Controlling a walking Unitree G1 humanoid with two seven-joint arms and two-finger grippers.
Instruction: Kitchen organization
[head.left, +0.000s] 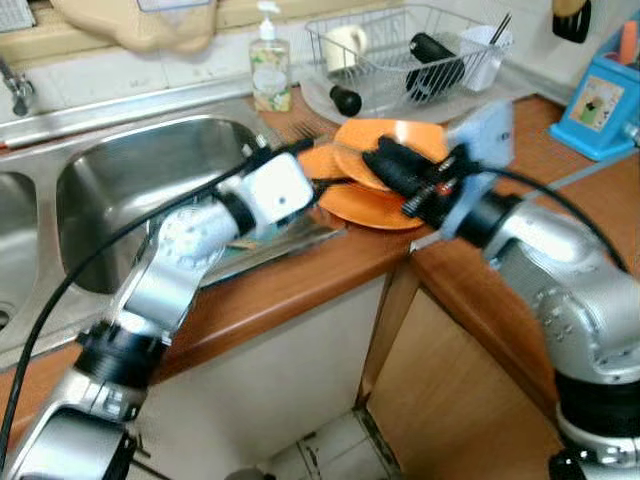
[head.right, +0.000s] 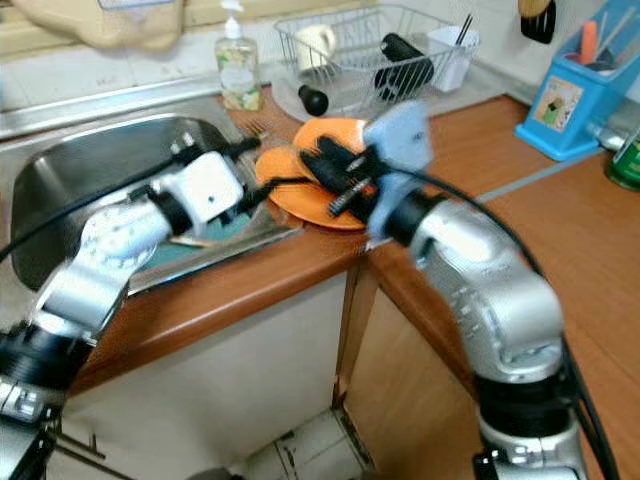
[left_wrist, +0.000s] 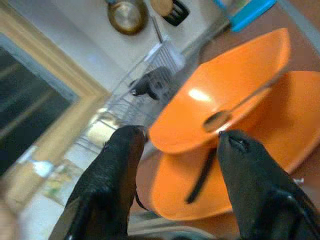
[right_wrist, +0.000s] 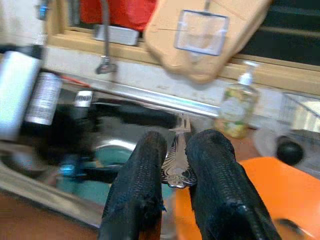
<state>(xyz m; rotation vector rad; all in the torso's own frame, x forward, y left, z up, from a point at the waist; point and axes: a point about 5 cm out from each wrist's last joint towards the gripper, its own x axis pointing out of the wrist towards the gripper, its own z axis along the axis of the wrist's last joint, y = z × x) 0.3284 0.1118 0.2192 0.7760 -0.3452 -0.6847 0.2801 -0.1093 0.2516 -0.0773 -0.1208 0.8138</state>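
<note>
While the right end effector (right_wrist: 172, 170) hovers over the orange plates (head.left: 375, 205) beside the sink (head.left: 130, 190), its two black fingers are clamped on the ornate silver handle of a fork (right_wrist: 179, 162), as the right wrist view shows. The left end effector (left_wrist: 177, 165) sits on the sink side of the same plates with its fingers apart and nothing between them. In its wrist view the upper plate is tilted against the lower one, and a thin-handled metal spoon (left_wrist: 212, 145) lies in the upper one. Beyond the plates stand a soap bottle (head.left: 270, 70) and a wire drying rack (head.left: 400, 50) on the wooden surface (head.left: 300, 275).

The likely risk is the fork itself: it is pinched by the handle alone, so it could swivel or slip out on any quick swing and drop onto the plates or into the sink. Both arms crowd the plates, so a careless move could bump the tilted upper plate, sending it sliding toward the edge or tipping the spoon off.
</note>
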